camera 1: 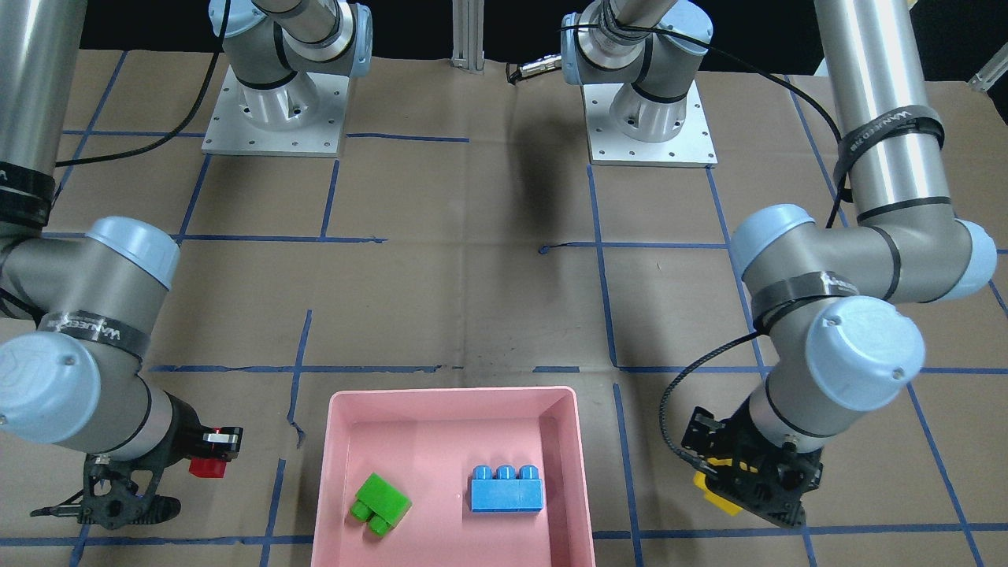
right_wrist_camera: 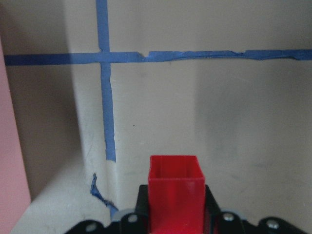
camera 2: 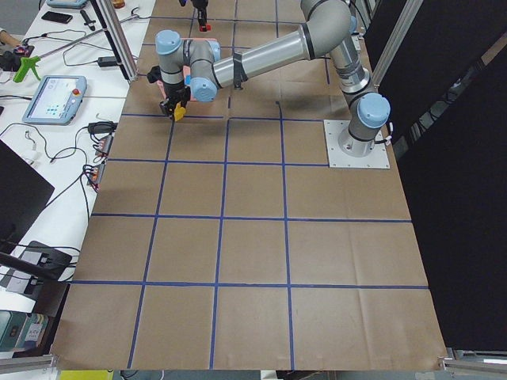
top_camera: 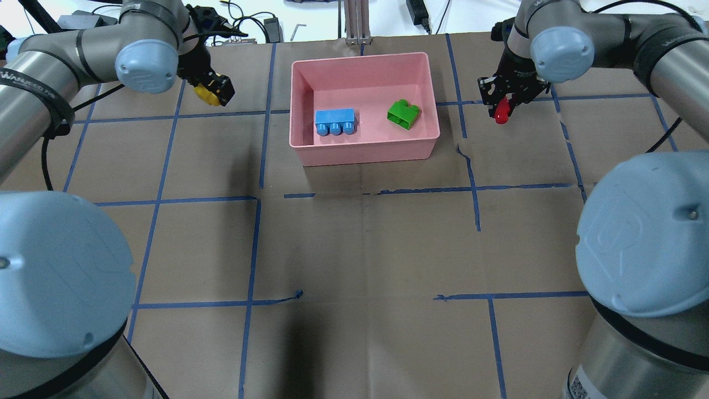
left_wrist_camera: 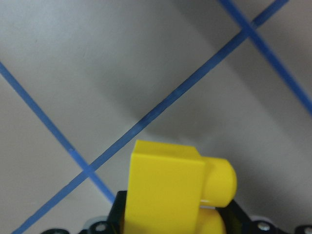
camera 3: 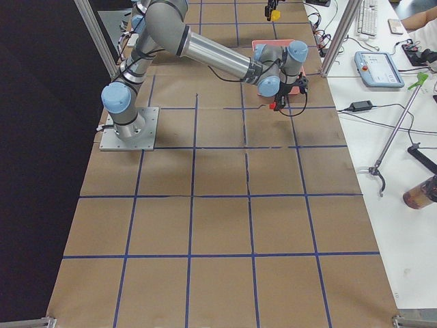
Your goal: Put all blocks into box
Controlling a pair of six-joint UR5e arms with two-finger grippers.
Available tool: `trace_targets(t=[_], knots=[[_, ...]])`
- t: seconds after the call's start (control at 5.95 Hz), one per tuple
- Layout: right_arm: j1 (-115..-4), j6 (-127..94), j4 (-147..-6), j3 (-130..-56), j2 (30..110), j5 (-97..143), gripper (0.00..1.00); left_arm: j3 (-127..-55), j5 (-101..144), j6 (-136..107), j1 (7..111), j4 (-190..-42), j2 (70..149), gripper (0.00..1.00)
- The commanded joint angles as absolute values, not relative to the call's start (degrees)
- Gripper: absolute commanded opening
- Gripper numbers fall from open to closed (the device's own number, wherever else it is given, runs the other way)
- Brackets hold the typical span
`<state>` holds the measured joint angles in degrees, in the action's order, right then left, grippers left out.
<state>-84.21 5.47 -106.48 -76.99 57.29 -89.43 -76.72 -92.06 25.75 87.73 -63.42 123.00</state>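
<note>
The pink box (top_camera: 365, 152) sits at the far middle of the desk (top_camera: 360, 249), its floor open to the overhead camera. Two blocks lie inside it. The blue three-stud block (top_camera: 334, 120) rests on its side in the left half, studs pointing toward the near wall. The green two-stud block (top_camera: 404, 112) lies tilted in the right half, close to the right wall. The two are well apart.

The other two blocks are outside the box, each in a pincer. The left pincer (top_camera: 213, 91) hangs left of the box, beyond its left wall, with its fingers closed firmly on the yellow two-stud block (top_camera: 207, 95). In the left wrist view that block fills the lower middle, a stud jutting to one side. The right pincer (top_camera: 504, 105) hangs right of the box, just past the right wall, fingers clamped on the red single-stud block (top_camera: 502, 114), which points downward. Both held blocks seem to be clear of the desk, though no view settles this.

Blue tape lines (top_camera: 166, 116) cross the brown paper covering beneath both pincers.
</note>
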Motion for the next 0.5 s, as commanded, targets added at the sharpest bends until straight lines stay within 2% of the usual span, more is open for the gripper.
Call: trace_targets(t=[0.0, 0.34], knots=[[-84.29, 5.71, -97.08, -76.2, 64.65, -89.47, 0.22, -75.16, -91.15, 2.04, 95.15, -62.93, 123.39, 0.17], [-84.64, 4.75, -93.08, -76.9, 68.89, -89.82, 0.22, -73.66, -88.97, -3.4, 100.61, -62.06, 126.45, 0.21]])
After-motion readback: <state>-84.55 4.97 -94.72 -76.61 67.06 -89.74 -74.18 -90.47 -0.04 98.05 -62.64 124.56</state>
